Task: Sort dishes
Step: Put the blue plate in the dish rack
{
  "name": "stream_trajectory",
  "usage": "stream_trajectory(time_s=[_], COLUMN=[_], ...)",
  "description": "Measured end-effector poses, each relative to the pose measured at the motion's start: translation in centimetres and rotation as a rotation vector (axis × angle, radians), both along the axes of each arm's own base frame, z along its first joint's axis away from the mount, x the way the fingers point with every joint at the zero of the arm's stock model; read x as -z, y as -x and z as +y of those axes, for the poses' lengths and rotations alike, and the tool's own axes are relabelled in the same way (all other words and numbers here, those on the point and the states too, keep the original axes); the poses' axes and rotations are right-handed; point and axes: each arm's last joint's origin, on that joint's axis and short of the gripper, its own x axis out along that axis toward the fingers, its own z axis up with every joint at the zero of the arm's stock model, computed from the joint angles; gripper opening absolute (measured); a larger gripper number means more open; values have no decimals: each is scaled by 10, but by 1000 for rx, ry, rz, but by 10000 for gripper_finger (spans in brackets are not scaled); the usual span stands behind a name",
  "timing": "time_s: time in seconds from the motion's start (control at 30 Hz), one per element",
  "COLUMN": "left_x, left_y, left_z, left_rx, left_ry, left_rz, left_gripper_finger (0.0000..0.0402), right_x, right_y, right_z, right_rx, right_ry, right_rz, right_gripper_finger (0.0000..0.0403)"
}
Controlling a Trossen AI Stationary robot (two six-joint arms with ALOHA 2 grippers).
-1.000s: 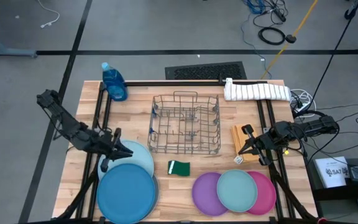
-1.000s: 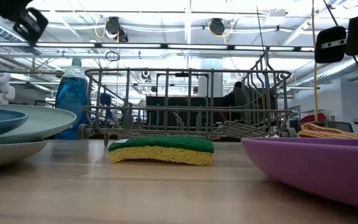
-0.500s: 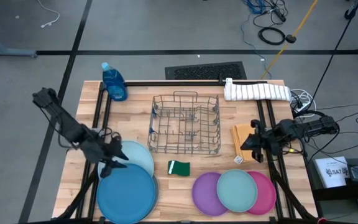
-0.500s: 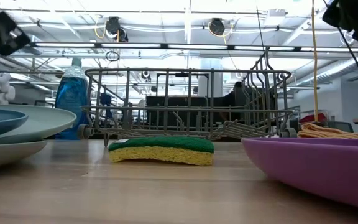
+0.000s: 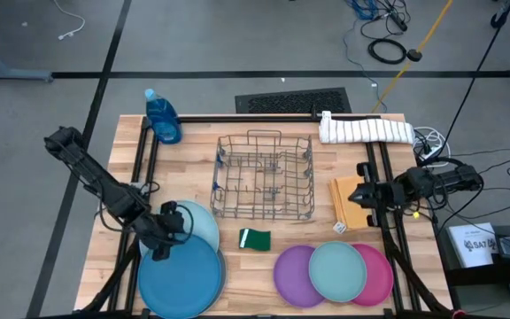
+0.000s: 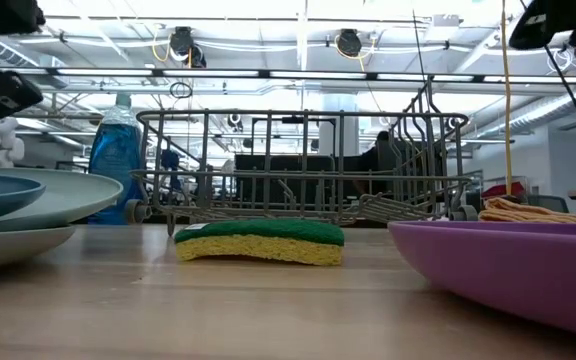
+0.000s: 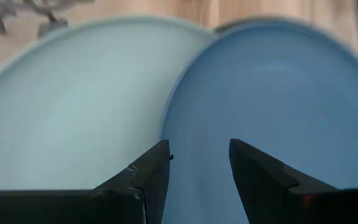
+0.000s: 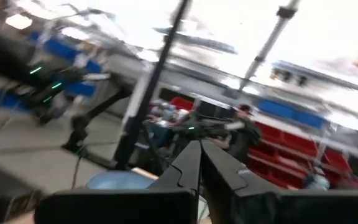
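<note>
Left end effector (image 5: 170,232) lowered, fingers parted over deep-blue plate (image 5: 181,276); right end effector (image 5: 362,195) clenched.

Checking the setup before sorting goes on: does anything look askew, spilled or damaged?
Nothing stands out. The deep-blue plate overlaps the pale-blue plate, and the teal plate lies across the purple plate and pink plate; the rack stands empty and upright.
</note>
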Motion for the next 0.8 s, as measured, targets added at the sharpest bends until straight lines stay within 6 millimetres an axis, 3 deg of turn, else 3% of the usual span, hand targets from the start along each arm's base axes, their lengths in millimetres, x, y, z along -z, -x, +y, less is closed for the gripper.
stream_trajectory(time_s=[0.13, 0.47, 0.8], left_x=[10, 10, 16], left_y=[-2, -3, 2], left_z=[-2, -2, 1], left_rx=[1, -33, -39], left_ry=[-56, -58, -91], left_rz=[69, 54, 153], left_gripper_finger=[169, 169, 169], right_x=[-1, -1, -1], right_y=[0, 0, 0], right_z=[-3, -4, -4], right_rx=[70, 85, 85], right_ry=[-100, -113, -114], right_rz=[15, 18, 18], right_gripper_finger=[6, 6, 6])
